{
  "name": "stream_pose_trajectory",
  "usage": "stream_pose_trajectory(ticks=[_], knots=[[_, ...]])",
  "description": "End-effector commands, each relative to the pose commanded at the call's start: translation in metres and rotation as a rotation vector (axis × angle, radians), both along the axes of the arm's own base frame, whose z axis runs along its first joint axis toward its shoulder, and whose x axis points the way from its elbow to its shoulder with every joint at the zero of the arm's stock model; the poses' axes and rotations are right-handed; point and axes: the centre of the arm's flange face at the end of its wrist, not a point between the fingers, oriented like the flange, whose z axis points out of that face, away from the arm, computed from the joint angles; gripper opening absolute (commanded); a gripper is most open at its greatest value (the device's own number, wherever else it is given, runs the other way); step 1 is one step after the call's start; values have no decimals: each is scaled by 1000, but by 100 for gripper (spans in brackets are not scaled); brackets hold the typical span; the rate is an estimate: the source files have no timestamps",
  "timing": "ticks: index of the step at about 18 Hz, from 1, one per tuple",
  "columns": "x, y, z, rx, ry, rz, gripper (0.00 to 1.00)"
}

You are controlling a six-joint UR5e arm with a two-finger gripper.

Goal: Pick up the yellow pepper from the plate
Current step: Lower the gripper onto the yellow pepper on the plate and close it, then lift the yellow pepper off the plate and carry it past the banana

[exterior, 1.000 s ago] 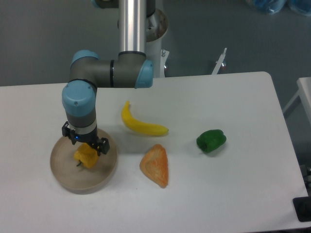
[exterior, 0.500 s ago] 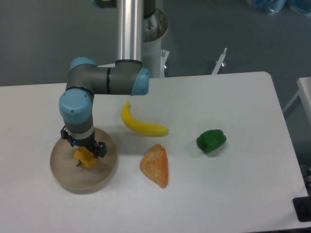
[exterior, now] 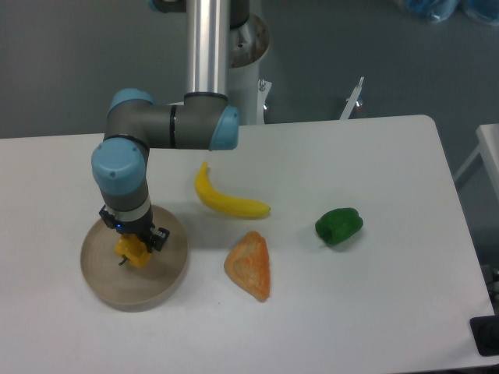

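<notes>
While my arm leans over the left side of the white table (exterior: 351,327), my end effector (exterior: 134,251) is down on the yellow pepper (exterior: 130,255). The pepper sits on the round tan plate (exterior: 160,288), a bit left of the middle. Its little dark stem sticks out to the left.

A moment ago my end effector was a bit higher. Now it has come lower, so it is right on top of the pepper. The pepper looks smaller now, because more of it is hidden under my black fingers. It has stayed in about the same spot on the plate. I think that means I was closing in for the grab.

My end effector is clenched on the pepper.

The pepper seems to be still down on the plate, so I think the pick is not done. Next I would need a lift straight up.

The banana (exterior: 228,201), the orange wedge (exterior: 250,266) and the green pepper (exterior: 338,225) lie off to the right, well apart from the plate.
</notes>
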Motion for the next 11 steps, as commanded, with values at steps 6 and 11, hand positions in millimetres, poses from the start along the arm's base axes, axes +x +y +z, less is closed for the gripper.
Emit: stream_pose_trajectory(ticks=[6,11], knots=[[-73,-30,61,69,48,-44,18],[-144,-68,90,5,48,-136,19]])
